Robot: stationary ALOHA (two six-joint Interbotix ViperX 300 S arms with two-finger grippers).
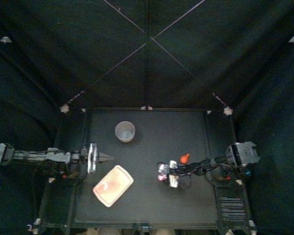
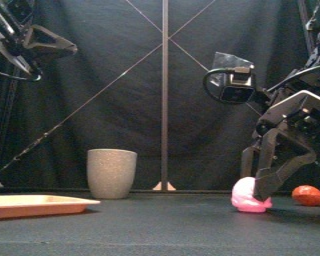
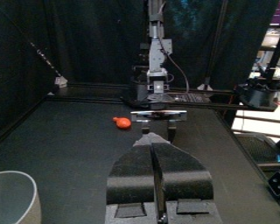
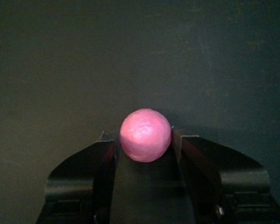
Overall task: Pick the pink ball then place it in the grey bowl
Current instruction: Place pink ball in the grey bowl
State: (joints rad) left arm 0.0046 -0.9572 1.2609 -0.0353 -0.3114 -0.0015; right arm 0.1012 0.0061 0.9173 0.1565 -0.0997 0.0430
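Observation:
The pink ball (image 4: 145, 134) sits between the two jaws of my right gripper (image 4: 145, 140), which press against both its sides. In the front view the ball (image 2: 250, 197) is low at the table's surface, right of centre, with the right gripper (image 2: 260, 185) coming down over it. From above, that gripper (image 1: 175, 174) is right of the table's middle. The tall grey speckled cup (image 2: 112, 172) stands upright at the back left (image 1: 125, 132). My left gripper (image 3: 156, 147) is shut and empty, resting at the table's left side (image 1: 82, 158).
A flat pink tray (image 1: 113, 185) lies at the front left (image 2: 36, 205). A small red toy (image 2: 307, 195) lies just right of the ball (image 3: 122, 122).

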